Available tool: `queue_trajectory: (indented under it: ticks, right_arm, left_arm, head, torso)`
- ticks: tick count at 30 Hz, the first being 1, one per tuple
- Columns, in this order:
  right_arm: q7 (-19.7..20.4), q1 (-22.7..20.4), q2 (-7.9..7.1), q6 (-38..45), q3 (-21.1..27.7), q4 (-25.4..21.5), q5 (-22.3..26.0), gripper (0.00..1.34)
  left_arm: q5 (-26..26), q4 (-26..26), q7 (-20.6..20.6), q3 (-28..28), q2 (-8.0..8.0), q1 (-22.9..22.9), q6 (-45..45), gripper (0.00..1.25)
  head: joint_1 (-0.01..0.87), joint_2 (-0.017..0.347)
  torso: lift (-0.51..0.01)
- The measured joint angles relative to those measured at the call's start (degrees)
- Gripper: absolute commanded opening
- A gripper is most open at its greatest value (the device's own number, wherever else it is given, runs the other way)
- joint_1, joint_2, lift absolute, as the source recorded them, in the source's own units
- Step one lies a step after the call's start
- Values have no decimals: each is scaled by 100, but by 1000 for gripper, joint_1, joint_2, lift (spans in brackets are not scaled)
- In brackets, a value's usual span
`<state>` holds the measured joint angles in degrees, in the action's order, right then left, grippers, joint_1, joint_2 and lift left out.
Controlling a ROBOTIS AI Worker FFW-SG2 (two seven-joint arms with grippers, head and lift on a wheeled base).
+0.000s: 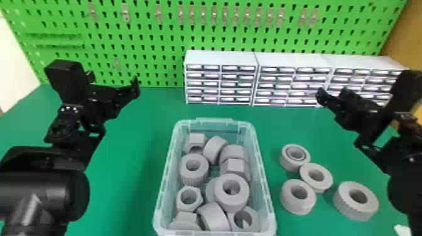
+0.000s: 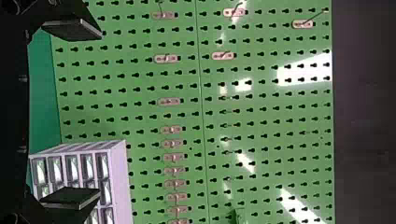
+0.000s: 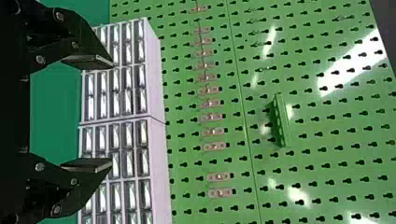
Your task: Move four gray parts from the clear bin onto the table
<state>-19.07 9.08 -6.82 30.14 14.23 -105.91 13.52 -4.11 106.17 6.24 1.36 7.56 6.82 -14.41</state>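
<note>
Right, I've got the clear bin (image 1: pixel 214 120) sitting on the green table (image 1: pixel 141 141), with a jumble of gray parts inside it, chunky rings and nuts among them, including a six-sided nut (image 1: pixel 180 196) near its left wall. Four gray parts lie on the table to the right of the bin: a ring with a thinner ring inside (image 1: pixel 285 160), a flat ring (image 1: pixel 327 182) touching it, a thicker ring (image 1: pixel 298 207) nearer me, and a big ribbed ring (image 1: pixel 348 209) farthest out from the bin. My left gripper (image 1: pixel 127 92) is raised to the left of the bin, its two fingers (image 2: pixel 74 29) spread wide. My right gripper (image 1: pixel 328 98) is up on the bin's right, its fingers (image 3: pixel 88 60) well apart too. Beyond the bin stand white drawer units (image 1: pixel 221 58), backed by a green pegboard (image 1: pixel 150 44).
</note>
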Motion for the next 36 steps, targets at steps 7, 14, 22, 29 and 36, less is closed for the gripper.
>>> queue_trajectory:
  ticks: [7,14,22,29,36]
  right_arm:
    - [0,44,0,-25,12,0,16,822]
    - [0,27,5,-35,31,0,41,822]
    - [0,31,12,-35,-7,1,19,822]
    - [0,18,24,-35,-20,9,13,822]
    - [0,66,40,-35,-26,9,19,822]
  left_arm:
    - [-2,0,0,-37,0,50,17,1143]
    - [-2,0,0,-32,0,16,26,1149]
    - [-2,0,0,-37,0,7,26,1146]
    - [-2,0,0,-41,0,29,35,1146]
    - [-2,0,0,-17,7,54,48,1146]
  head:
    - [678,34]
    - [678,34]
    - [678,34]
    - [678,34]
    - [678,34]
  torso:
    - [-50]
    - [-50]
    - [-50]
    - [-50]
    - [-50]
